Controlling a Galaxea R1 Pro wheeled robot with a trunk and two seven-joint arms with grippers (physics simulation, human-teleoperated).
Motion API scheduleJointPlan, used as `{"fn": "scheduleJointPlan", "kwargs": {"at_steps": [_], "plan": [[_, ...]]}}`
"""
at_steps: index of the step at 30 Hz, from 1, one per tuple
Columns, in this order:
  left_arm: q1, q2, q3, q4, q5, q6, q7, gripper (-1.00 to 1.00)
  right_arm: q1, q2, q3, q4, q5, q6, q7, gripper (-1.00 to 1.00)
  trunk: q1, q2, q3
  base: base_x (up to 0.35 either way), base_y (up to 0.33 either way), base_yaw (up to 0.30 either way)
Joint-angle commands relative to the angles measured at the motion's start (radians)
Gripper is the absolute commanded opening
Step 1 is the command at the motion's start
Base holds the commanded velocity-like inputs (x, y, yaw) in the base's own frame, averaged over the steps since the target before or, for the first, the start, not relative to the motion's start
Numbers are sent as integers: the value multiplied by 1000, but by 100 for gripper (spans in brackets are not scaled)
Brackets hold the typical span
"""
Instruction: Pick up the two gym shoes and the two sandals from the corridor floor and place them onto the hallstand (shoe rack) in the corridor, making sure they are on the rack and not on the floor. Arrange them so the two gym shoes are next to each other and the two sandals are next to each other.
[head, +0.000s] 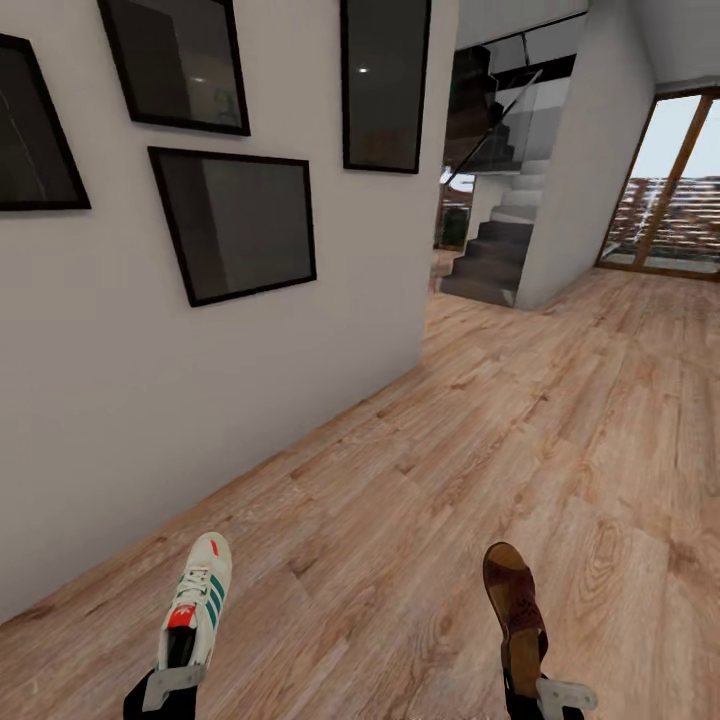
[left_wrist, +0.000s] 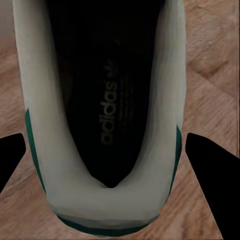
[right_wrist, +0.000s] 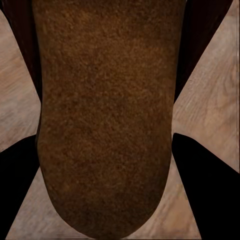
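Note:
My left gripper (head: 176, 678) is shut on the heel of a white gym shoe (head: 198, 603) with green stripes and a red-orange tongue, held above the wood floor (head: 520, 420). In the left wrist view the shoe's dark insole (left_wrist: 102, 100) sits between the black fingers (left_wrist: 212, 175). My right gripper (head: 535, 690) is shut on the heel of a reddish-brown sandal (head: 514, 605), toe pointing away. Its tan-brown footbed (right_wrist: 107, 115) lies between the dark fingers (right_wrist: 200, 175) in the right wrist view. The second shoe, the second sandal and the hallstand are out of view.
A white wall (head: 130, 380) with several dark framed pictures (head: 235, 220) runs along the left. A grey staircase (head: 495, 255) stands at the corridor's far end, and a wood-framed glass door (head: 670, 190) is at the far right. Plank floor stretches ahead.

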Motion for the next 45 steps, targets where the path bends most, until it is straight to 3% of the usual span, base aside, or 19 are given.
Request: {"fn": "scheduleJointPlan", "kwargs": {"at_steps": [1, 15, 45], "plan": [[0, 0, 8, 0, -10, -3, -3, -100, -1, 0, 0, 1, 5, -3, -4, -100, 0, 0, -1, 0, 0, -300], [0, 0, 8, 1, -10, -2, -5, -100, -1, 0, 0, 0, 5, -3, -4, -100, 0, 0, -1, 27, 0, -300], [0, 0, 10, 0, -8, -3, -3, -100, -1, 0, 0, 0, 5, -3, -4, -100, 0, 0, -1, 330, 0, -300]]}}
